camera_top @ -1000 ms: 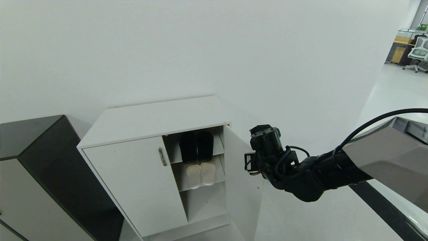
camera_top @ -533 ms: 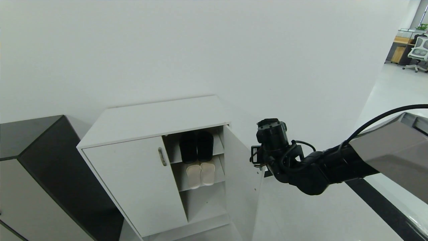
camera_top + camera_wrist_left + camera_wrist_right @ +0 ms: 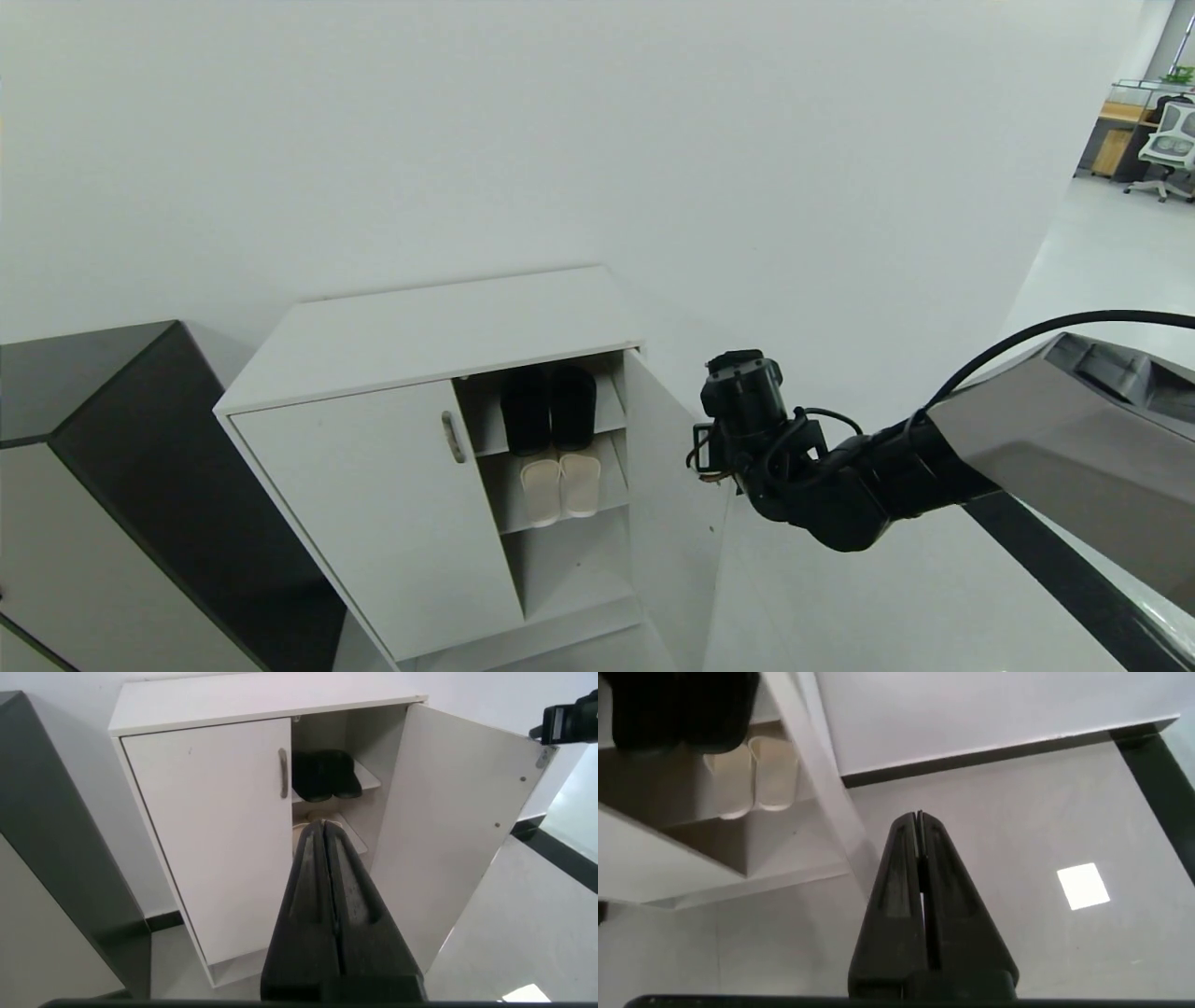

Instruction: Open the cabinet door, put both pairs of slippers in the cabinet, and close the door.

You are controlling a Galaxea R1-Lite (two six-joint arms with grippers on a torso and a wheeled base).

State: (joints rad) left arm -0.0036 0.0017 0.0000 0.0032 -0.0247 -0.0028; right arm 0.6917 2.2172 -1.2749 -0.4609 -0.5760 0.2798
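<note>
**Item 1. Cabinet**: white, two doors, standing on the floor against a white wall.
- Left door: shut, with a metal handle at its 3 o'clock edge.
- Right door: swung wide open, seen nearly edge-on in the head view, at 3 o'clock of the shelves.

**Item 2. Black slippers**: one pair, side by side on the top shelf inside the open half.

**Item 3. Pale slippers**: one pair, side by side on the middle shelf, at 6 o'clock of the black pair. The bottom shelf lies below them.

**Item 4. Right fingers**: clenched together with nothing between them, above the floor near the open door's outer edge. Whether they touch the door cannot be told. The right arm stands at 3 o'clock of that door.

**Item 5. Left fingers**: pressed together and gripping nothing, well apart from the cabinet, aimed at its open half.

**Item 6. Dark cabinet**: at 9 o'clock of the white one, just beside it.

**Item 7. Office chair**: far off, at 2 o'clock.
</note>
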